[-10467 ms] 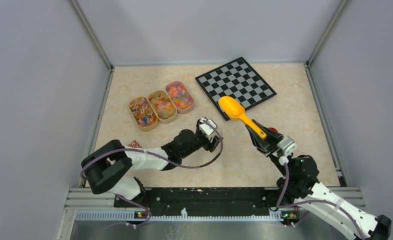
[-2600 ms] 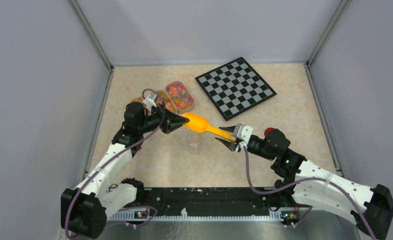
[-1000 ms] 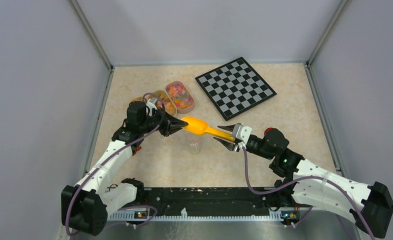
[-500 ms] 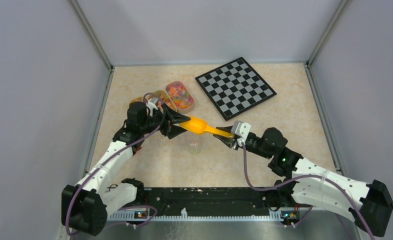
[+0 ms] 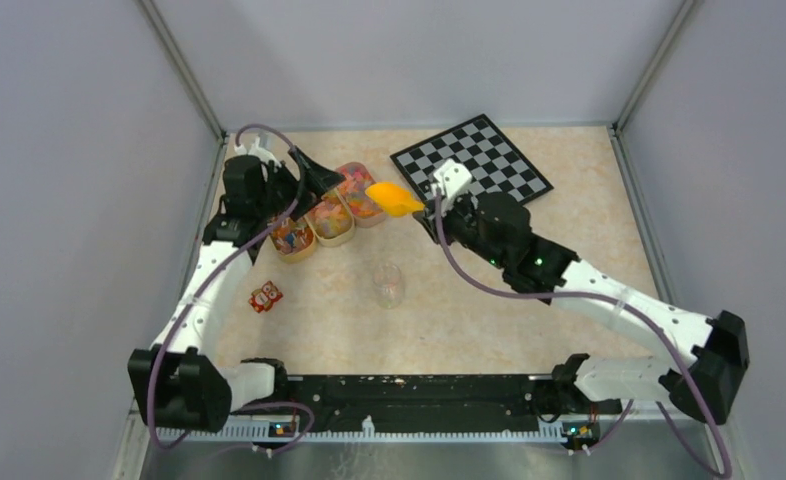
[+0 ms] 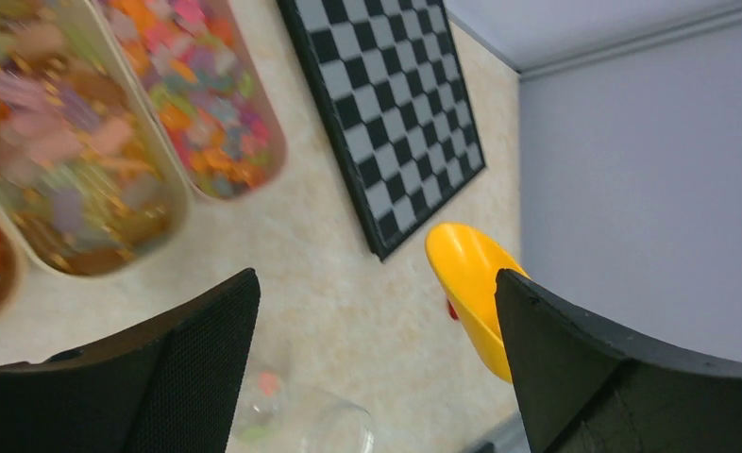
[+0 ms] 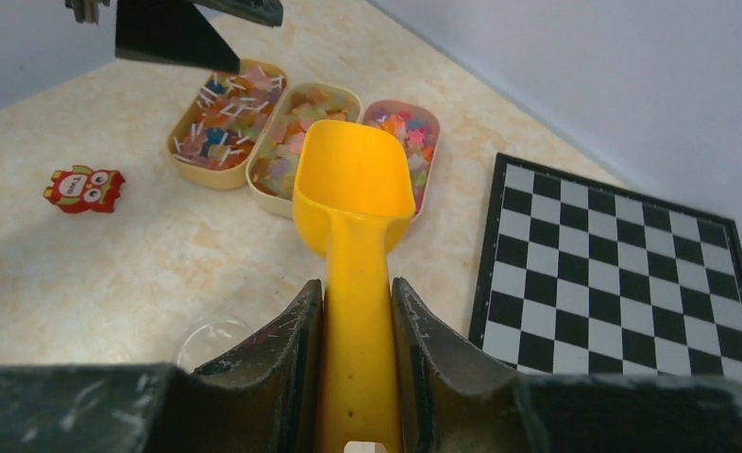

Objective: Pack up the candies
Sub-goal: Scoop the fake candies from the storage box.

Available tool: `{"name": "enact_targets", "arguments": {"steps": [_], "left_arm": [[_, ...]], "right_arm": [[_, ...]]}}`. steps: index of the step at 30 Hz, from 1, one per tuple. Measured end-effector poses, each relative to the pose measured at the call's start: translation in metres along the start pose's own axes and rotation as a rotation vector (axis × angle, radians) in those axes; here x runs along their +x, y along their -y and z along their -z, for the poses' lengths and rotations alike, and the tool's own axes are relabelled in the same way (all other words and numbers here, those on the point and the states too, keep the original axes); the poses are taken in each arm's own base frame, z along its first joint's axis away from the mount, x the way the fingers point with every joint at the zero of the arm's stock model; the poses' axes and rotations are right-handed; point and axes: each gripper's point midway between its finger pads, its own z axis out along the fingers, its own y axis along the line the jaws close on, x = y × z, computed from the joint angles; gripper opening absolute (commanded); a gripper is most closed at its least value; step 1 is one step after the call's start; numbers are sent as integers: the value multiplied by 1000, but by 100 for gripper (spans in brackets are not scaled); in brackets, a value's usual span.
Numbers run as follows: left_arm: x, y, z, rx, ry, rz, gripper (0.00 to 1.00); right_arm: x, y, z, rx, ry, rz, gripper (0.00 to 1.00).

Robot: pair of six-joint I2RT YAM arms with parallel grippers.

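Note:
The candies fill three oval trays: left (image 5: 289, 232), middle (image 5: 327, 216) and right (image 5: 357, 190). They also show in the right wrist view (image 7: 296, 132) and the left wrist view (image 6: 197, 94). My right gripper (image 5: 431, 207) is shut on the handle of the yellow-orange scoop (image 5: 394, 197). The scoop's bowl (image 7: 353, 179) looks empty and hangs just right of the right tray. My left gripper (image 5: 314, 175) is open and empty above the trays, its jaws wide apart (image 6: 377, 283). The clear jar (image 5: 389, 285) stands open in the middle of the table.
A chessboard (image 5: 471, 170) lies at the back right, beside the scoop. A small red owl toy (image 5: 265, 296) lies left of the jar. The grey walls stand close behind and to the left of the trays.
Both arms have swung away from the jar toward the back. The scoop went from over the jar to beside the right tray. My left gripper left the scoop's tip and rose over the trays.

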Motion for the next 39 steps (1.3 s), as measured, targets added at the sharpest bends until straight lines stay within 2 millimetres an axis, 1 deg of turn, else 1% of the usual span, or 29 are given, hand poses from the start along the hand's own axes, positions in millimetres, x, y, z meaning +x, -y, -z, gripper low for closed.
{"name": "enact_targets", "arguments": {"steps": [3,8,12,15,17,18,22,23,28,31,33,36,39], "left_arm": [[-30,-18,-18,-66,47,-82,91],[-64,-55,-61,-172,56,-187,84],[-81,-87,-101,-231,30,-252,79],[-93,-113,-130,-274,7,-297,71],[-100,-128,-147,-292,-3,-319,63],[-101,-135,-154,-295,-12,-326,61],[-106,-159,-173,-275,-50,-327,56],[-108,-165,-176,-273,-54,-322,55],[-123,-191,-185,-260,-60,-295,49],[-129,-198,-192,-223,-68,-275,49],[-130,-198,-199,-188,-76,-260,47],[-124,-198,-210,-138,-99,-239,45],[-112,-200,-219,-96,-133,-202,43]], "right_arm": [[9,5,-21,44,-94,-24,0],[32,2,-55,58,-235,-40,0],[50,-3,-81,49,-321,-40,0],[65,-8,-96,39,-377,-33,0],[70,-9,-108,37,-408,-24,0],[72,-10,-112,36,-417,-19,0],[69,-9,-132,39,-440,0,0],[69,-9,-137,43,-445,6,0],[75,-6,-149,57,-477,40,0],[83,-3,-155,66,-509,66,0],[89,-3,-159,68,-526,81,0],[98,-2,-162,68,-554,102,0],[100,0,-167,72,-565,116,0]]}}
